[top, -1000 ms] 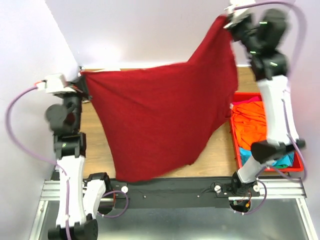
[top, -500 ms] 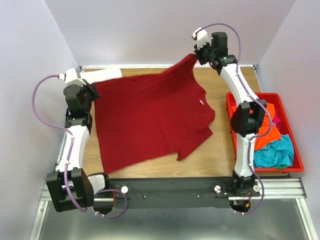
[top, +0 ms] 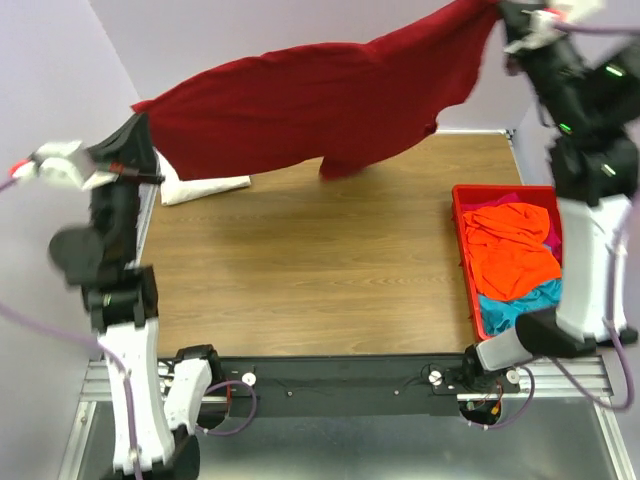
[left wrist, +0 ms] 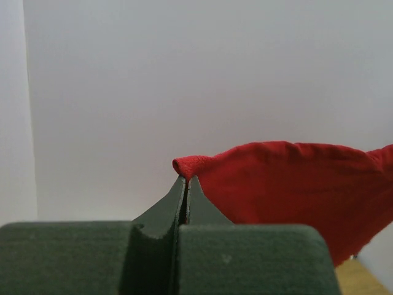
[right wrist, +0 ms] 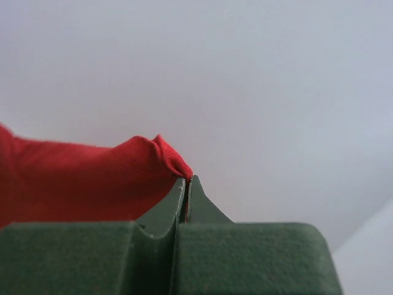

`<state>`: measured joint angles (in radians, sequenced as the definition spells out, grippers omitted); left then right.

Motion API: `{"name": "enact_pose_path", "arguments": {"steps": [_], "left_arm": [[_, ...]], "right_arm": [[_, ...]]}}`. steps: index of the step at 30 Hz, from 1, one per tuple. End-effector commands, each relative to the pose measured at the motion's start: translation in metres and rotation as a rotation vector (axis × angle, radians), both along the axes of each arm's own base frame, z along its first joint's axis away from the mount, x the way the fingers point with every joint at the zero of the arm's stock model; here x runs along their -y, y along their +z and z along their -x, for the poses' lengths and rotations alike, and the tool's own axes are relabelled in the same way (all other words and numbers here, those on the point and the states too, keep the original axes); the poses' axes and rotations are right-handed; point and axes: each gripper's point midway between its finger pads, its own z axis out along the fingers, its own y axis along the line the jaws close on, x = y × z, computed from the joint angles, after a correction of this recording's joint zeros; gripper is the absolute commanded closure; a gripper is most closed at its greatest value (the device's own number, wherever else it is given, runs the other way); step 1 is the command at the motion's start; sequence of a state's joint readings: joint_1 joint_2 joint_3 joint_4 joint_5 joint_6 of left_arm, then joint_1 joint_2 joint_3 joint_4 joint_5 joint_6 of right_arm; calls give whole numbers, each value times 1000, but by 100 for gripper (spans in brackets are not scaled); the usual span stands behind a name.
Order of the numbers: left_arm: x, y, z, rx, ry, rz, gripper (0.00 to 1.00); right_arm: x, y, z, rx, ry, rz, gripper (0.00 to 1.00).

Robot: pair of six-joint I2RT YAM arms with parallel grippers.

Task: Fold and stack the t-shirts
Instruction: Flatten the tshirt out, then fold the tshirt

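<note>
The dark red t-shirt (top: 320, 105) hangs stretched in the air over the far half of the table, held at two corners. My left gripper (top: 143, 140) is shut on its left corner, which shows as a red fold (left wrist: 191, 165) at the fingertips in the left wrist view. My right gripper (top: 503, 22) is shut on its right corner, raised high at the far right; that corner shows in the right wrist view (right wrist: 166, 153). A white t-shirt (top: 205, 188) lies folded at the table's far left. Orange (top: 515, 255), teal (top: 510, 308) and magenta (top: 500, 205) shirts lie in the bin.
A rigid red plastic bin (top: 464, 262) stands at the table's right side. The wooden table (top: 310, 270) has white walls behind and on both sides. A black rail (top: 340, 375) runs along the near edge.
Both arms have lifted the dark red shirt off the table, where it lay spread half a second ago, and now hold it high and stretched over the back of the table.
</note>
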<state>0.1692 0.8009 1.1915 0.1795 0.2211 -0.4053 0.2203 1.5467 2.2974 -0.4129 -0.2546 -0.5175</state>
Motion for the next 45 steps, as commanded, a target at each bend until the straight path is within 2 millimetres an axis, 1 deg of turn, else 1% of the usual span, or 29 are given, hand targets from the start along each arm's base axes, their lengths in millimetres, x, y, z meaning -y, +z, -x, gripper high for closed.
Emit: {"name": "enact_pose_path", "arguments": {"steps": [1,7,10,12,15,18,19,20,21,23,24,25,26,27,28,29,31,33,34,35,36,37,38,39,41,42,43,44,45], "left_arm": [[23,54,73,178,-57,-51,100],[42,91,131,298,-130,-49,100],[46,102,151,342,-141,-55,100],[47,104,159,355,-142,-56,100],[45,100,160,354,-130,-52,100],[39,84,145,314,-106,-41,100],[35,71,131,277,-96,-28,100],[32,61,123,252,-81,-25,100],[26,40,105,201,-64,-5,100],[19,14,85,136,-39,11,100],[12,-19,62,62,-21,39,100],[8,-35,52,28,-11,54,100],[5,-52,42,-8,-4,75,100],[-2,-90,21,-89,18,107,100],[-6,-107,12,-125,31,123,100],[-10,-123,3,-162,43,139,100],[-16,-173,-23,-281,57,198,100],[-18,-203,-40,-349,53,246,100],[-22,-237,-57,-439,65,290,100],[-24,-250,-66,-473,69,310,100],[-26,-281,-82,-559,77,329,100],[-28,-293,-92,-595,86,354,100],[-32,-321,-108,-669,97,373,100],[-31,-331,-116,-694,87,382,100],[-31,-335,-136,-693,67,394,100],[-33,-360,-148,-758,75,397,100],[-36,-352,-161,-747,74,389,100],[-38,-367,-171,-782,81,377,100],[-39,-370,-177,-790,84,370,100]], "right_arm": [[30,47,65,116,-62,-37,99],[69,98,159,305,-157,-71,99],[82,117,192,387,-209,-76,99],[87,121,199,409,-236,-78,99],[86,116,189,391,-238,-67,99],[76,97,156,311,-203,-57,99],[72,89,144,280,-189,-60,99],[65,71,118,218,-167,-44,99],[59,59,103,173,-142,-48,99],[41,19,66,56,-73,-18,99],[33,-2,46,-6,-44,-17,99],[26,-22,31,-62,-16,-11,99],[14,-60,4,-160,32,12,99],[9,-81,-10,-210,52,15,99],[-1,-101,-21,-256,95,27,99],[-5,-137,-38,-333,111,36,99],[-16,-178,-67,-406,149,28,99],[-27,-219,-87,-488,192,29,99],[-31,-253,-106,-546,201,16,99],[-36,-271,-114,-572,222,14,99],[-39,-285,-123,-591,232,12,99],[-41,-297,-133,-596,239,4,99],[-46,-331,-149,-657,248,0,99],[-47,-344,-158,-676,246,-2,99],[-51,-376,-183,-724,242,-15,99],[-53,-385,-191,-739,240,-19,99],[-54,-394,-197,-757,238,-34,99],[-56,-403,-210,-766,236,-40,99],[-57,-393,-212,-745,233,-44,99]]}}
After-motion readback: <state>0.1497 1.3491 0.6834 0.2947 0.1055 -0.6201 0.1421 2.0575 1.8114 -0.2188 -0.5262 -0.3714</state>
